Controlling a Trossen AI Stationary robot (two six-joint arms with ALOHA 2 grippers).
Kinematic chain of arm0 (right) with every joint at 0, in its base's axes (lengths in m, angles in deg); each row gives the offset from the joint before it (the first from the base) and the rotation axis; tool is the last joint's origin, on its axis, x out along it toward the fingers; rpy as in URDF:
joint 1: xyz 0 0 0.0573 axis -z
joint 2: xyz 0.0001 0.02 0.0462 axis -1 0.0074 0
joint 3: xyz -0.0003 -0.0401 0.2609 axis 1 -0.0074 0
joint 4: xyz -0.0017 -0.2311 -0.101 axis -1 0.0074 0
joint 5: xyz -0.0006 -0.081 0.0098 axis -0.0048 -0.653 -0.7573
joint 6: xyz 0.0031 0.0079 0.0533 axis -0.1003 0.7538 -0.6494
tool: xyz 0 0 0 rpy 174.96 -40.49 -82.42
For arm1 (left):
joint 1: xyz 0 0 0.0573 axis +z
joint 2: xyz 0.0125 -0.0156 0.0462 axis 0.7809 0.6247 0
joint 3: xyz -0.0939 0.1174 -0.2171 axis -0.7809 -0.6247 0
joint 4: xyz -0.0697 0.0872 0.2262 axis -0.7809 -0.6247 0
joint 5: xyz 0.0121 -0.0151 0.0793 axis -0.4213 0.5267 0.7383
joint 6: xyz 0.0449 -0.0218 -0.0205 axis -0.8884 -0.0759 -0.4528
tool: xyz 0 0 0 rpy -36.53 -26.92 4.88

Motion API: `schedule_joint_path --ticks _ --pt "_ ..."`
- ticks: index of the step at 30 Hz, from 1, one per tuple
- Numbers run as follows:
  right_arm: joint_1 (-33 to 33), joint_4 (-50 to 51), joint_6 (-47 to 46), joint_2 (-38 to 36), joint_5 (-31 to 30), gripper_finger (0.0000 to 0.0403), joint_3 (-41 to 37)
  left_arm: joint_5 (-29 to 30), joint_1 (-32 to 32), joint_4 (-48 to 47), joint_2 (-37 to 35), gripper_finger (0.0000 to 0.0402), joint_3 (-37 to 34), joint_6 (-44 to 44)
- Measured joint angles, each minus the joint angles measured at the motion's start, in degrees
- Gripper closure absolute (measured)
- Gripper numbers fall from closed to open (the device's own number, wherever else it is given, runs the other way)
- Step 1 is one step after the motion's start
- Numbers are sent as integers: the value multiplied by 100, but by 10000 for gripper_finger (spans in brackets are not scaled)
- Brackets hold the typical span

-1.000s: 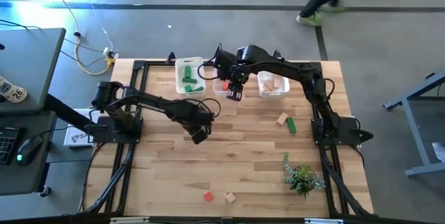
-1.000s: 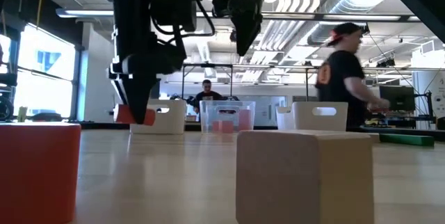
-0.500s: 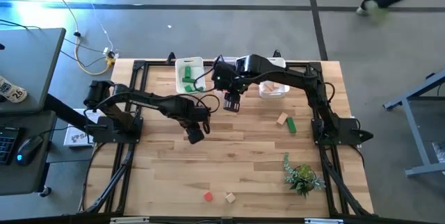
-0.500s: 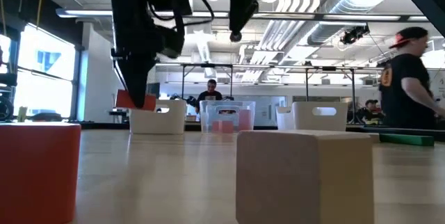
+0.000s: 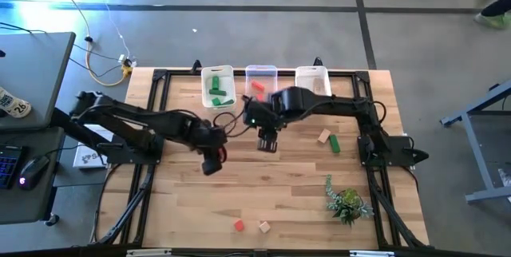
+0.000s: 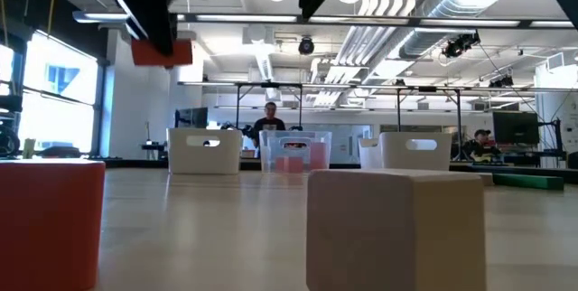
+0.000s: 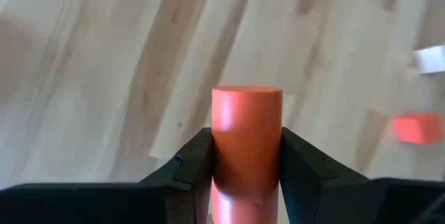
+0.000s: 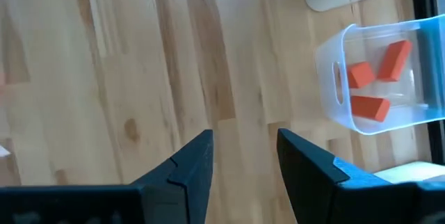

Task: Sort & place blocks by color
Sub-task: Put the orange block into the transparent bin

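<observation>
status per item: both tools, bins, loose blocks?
left tool: shut on a red block, lifted off the table
right tool: open, empty
green bin: holds green blocks
red bin: holds three red blocks
tan bin: contents unclear
loose blocks: red, tan, tan, green, lying on table

Wide bare desk [image 5: 192, 201] lies open across the lower left of the high view. Three bins [image 5: 262, 81] line the top edge. The two end effectors, left [image 5: 211, 164] and right [image 5: 267, 141], crowd the centre. A plant [image 5: 346, 202] blocks the lower right; two blocks [image 5: 251, 226] sit at bottom centre.
</observation>
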Motion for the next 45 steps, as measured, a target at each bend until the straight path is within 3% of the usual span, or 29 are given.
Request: schedule_joint_path --ticks 9,18,30,40,45 --pt "-717 -250 -1070 0 -261 256 0 50 -657 88 -726 295 2 104" --pt "-1257 -1122 -1813 0 -252 256 1 52 -1401 479 -961 295 2 -164" --pt "-1464 -2337 -1275 4 105 254 -37 66 -2029 1167 -955 293 2 -358" --pt "-1541 -3233 -394 7 143 184 -37 324 -2122 1695 -953 294 2 -593" --pt "-1537 -3362 -340 7 163 174 -37 427 -2034 2071 -953 294 2 -882"
